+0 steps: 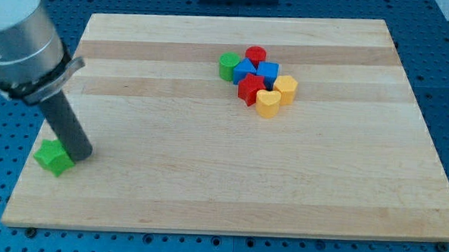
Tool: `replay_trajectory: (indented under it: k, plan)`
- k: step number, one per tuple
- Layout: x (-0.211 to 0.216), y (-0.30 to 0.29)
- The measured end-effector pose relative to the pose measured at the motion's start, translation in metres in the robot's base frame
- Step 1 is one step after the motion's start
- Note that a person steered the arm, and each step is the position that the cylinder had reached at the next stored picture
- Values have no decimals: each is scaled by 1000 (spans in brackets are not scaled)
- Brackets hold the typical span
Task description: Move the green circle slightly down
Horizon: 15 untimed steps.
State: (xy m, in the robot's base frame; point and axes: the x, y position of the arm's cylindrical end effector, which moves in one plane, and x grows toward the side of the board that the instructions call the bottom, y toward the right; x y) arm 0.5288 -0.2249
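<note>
A wooden board (207, 186) was seen with a dark rod at its lower left and a cluster of blocks near its top.

Nearest, a green star block (54, 158) lay by the board's lower-left corner, and my tip (80, 154) was placed touching its right side; no claw was fitted, so no open or closed state could be told. Farther up, right of centre, a tight cluster was seen: a yellow heart (268, 103), a yellow block (286, 89), a red block (250, 89), two blue blocks (244, 71) (268, 72), a red cylinder (256, 55), and the green circle (228, 66) at the cluster's left edge, well apart from my tip.

my tip (81, 155) touches a green star block (54, 157) near the board's (206, 193) lower-left corner.
</note>
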Motion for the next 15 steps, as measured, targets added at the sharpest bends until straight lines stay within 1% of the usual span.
replay_trajectory:
  k: [1, 2, 4, 5, 6, 7, 8, 9, 10, 11, 12, 13, 14, 15]
  plan:
    - [-22, 48]
    - [-41, 61]
    - [-55, 63]
    - [-74, 72]
    - [-74, 72]
    - [-88, 73]
    - [-131, 88]
    - [-182, 113]
    - [-216, 164]
    - [-212, 214]
    - [-204, 218]
    - [-203, 254]
    - [-200, 274]
    - [-174, 217]
